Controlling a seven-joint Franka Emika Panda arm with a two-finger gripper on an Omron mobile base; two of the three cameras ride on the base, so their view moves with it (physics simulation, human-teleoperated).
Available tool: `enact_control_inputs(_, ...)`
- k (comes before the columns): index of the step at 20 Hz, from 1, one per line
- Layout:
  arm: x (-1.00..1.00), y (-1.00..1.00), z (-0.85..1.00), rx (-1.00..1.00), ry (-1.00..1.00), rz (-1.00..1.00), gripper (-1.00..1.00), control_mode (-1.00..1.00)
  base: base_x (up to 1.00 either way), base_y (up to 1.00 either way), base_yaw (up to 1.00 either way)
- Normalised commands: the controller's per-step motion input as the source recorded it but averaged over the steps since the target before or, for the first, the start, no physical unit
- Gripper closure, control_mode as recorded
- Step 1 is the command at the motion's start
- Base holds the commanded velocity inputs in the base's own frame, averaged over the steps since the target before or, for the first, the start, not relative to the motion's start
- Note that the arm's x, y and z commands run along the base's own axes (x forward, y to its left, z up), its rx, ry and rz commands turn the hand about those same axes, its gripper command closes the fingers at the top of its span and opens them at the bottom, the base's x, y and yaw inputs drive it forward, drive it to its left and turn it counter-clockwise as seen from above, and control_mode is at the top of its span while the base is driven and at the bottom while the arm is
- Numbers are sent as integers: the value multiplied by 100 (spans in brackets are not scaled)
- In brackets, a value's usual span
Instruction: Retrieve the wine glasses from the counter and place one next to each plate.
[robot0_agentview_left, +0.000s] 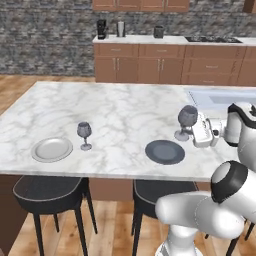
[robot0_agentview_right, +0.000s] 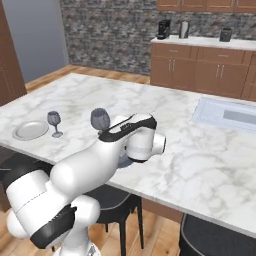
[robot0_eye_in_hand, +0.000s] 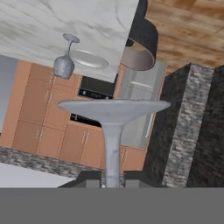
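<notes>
Smoky grey, the held wine glass (robot0_agentview_left: 187, 118) stands upright just right of and slightly beyond the dark plate (robot0_agentview_left: 165, 152), its foot well above the marble. The gripper (robot0_agentview_left: 196, 133) reaches in from the right, fingers (robot0_eye_in_hand: 131, 180) pinched narrowly on the thin stem, so the glass's long axis runs vertical, across the fingers. The second wine glass (robot0_agentview_left: 84, 134) already stands just right of the pale plate (robot0_agentview_left: 51, 149), far to the left. The counter (robot0_agentview_left: 120, 107) lies bare around the held glass; the near edge is not far, and the sink (robot0_agentview_left: 220, 96) lies beyond on the right. Lowering, release and retreat rightward look unobstructed.
</notes>
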Motion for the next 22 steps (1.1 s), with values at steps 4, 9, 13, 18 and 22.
enact_control_inputs(4,0,0,0,0,0,0,100,100,42,-48,14)
enact_control_inputs(9,29,-35,-13,0,4,7,100,-100,39,-43,7)
enact_control_inputs(13,49,-76,-20,0,0,16,100,-100,0,0,0)
enact_control_inputs(18,43,-58,-18,0,0,11,100,-100,0,0,0)
enact_control_inputs(22,37,-49,-26,0,0,6,100,-100,0,0,0)
